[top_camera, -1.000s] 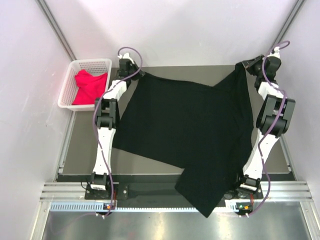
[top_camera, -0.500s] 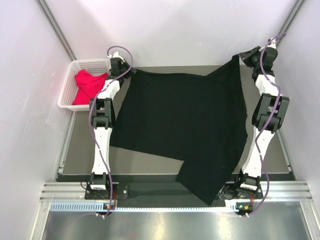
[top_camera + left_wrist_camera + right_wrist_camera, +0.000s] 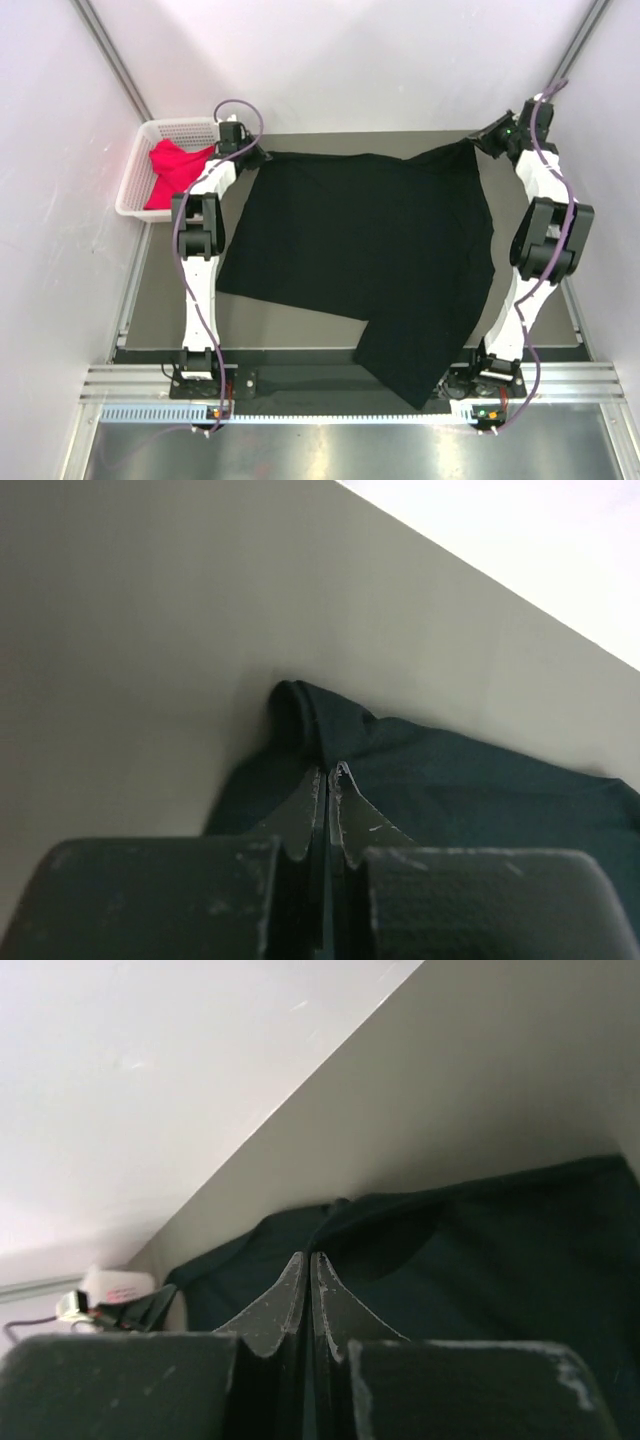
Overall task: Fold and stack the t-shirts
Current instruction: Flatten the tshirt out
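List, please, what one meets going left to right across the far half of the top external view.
The white basket holding the red-pink t-shirt → left end effector → black t-shirt → right end effector.

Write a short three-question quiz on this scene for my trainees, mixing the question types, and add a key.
1. True or false: the red-pink t-shirt lies in the white basket.
2. The left gripper and right gripper are each: A) open, holding nothing; B) shut on the black t-shirt; C) shut on the white basket.
3. Which edge of the table does a corner of the black t-shirt hang over?
Key: 1 true; 2 B; 3 the near edge, towards the right arm's base.
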Controlling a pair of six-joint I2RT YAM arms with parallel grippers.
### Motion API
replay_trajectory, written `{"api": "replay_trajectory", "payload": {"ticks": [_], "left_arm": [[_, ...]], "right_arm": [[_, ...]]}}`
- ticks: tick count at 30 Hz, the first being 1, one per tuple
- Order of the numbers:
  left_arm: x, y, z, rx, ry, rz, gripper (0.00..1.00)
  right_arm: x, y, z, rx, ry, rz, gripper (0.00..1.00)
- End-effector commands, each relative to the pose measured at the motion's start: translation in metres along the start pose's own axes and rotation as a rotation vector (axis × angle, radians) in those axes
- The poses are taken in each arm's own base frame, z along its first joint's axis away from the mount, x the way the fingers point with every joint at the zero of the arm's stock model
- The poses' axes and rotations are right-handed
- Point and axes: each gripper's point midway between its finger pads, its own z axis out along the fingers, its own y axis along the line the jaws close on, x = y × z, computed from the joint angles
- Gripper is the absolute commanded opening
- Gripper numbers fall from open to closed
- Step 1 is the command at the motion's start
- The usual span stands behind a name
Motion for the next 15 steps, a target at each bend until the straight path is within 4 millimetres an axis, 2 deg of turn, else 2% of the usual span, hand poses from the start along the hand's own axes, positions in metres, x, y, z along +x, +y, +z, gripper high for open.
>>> {"api": "replay_trajectory", "payload": {"ticks": [1, 2, 4, 8, 9, 10, 11, 15], "left_arm": [[-0.054, -0.042, -0.051, 0.033, -0.087, 0.038, 0.0], [-0.053, -0.039, -0.055, 0.014, -0.073, 0.039, 0.0], [-0.058, -0.043, -0.066, 0.008, -0.072, 0.04, 0.0], [-0.056, -0.043, -0.08, -0.018, -0.04, 0.064, 0.0], [-0.053, -0.034, -0.083, -0.039, -0.017, 0.062, 0.0], [-0.06, -0.028, -0.089, -0.046, -0.021, 0.064, 0.0], [-0.054, -0.023, -0.092, -0.063, 0.004, 0.079, 0.0], [-0.052, -0.015, -0.106, -0.103, 0.03, 0.115, 0.0]], "right_arm": [[-0.002, 0.029, -0.05, -0.024, 0.018, 0.065, 0.0], [-0.004, 0.032, -0.06, -0.026, 0.015, 0.07, 0.0], [0.005, 0.028, -0.073, 0.006, 0.042, 0.101, 0.0], [0.023, 0.016, -0.094, 0.044, 0.086, 0.181, 0.0], [0.032, 0.007, -0.096, 0.063, 0.103, 0.207, 0.0], [0.033, 0.009, -0.101, 0.061, 0.101, 0.236, 0.0], [0.038, 0.003, -0.103, 0.071, 0.118, 0.261, 0.0], [0.05, -0.002, -0.115, 0.087, 0.151, 0.309, 0.0]]}}
